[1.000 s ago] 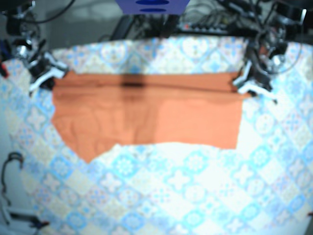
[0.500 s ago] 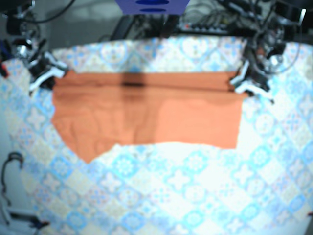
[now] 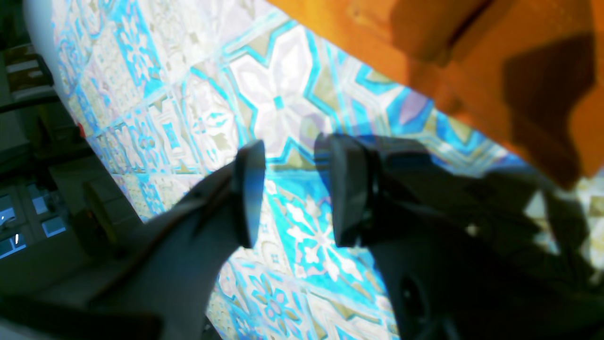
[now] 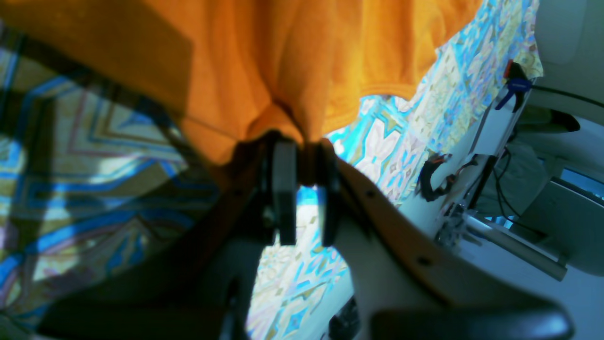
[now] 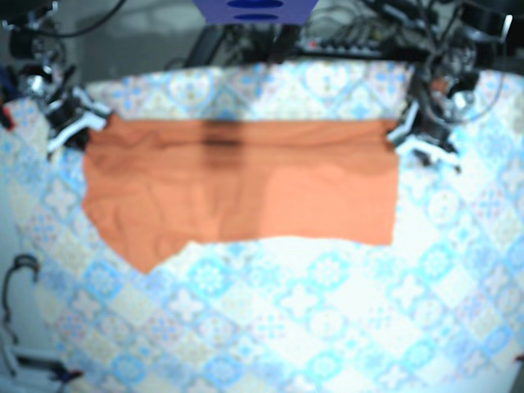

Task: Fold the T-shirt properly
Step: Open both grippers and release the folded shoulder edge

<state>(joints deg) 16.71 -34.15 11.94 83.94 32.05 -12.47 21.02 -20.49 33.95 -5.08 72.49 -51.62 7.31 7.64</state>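
The orange T-shirt point(image 5: 246, 188) lies folded into a wide band across the far half of the table, with one sleeve point sticking out at the lower left. In the right wrist view, my right gripper point(image 4: 304, 160) is shut on a bunched corner of the T-shirt point(image 4: 292, 61); the base view puts it point(image 5: 78, 123) at the shirt's far left corner. My left gripper point(image 3: 293, 160) stands open over the patterned cloth with nothing between its fingers. The shirt's edge point(image 3: 472, 61) lies just beyond it. In the base view it point(image 5: 407, 137) sits at the shirt's far right corner.
A blue and white patterned tablecloth point(image 5: 311, 327) covers the table. Cables and equipment point(image 5: 360, 33) crowd the far edge. A cable loop point(image 5: 20, 270) and a clamp point(image 5: 49, 372) sit at the near left edge.
The left gripper has let go of the shirt's far right corner. The raised fold along the shirt's far edge has dropped flat, and the shirt has shifted slightly to the left.
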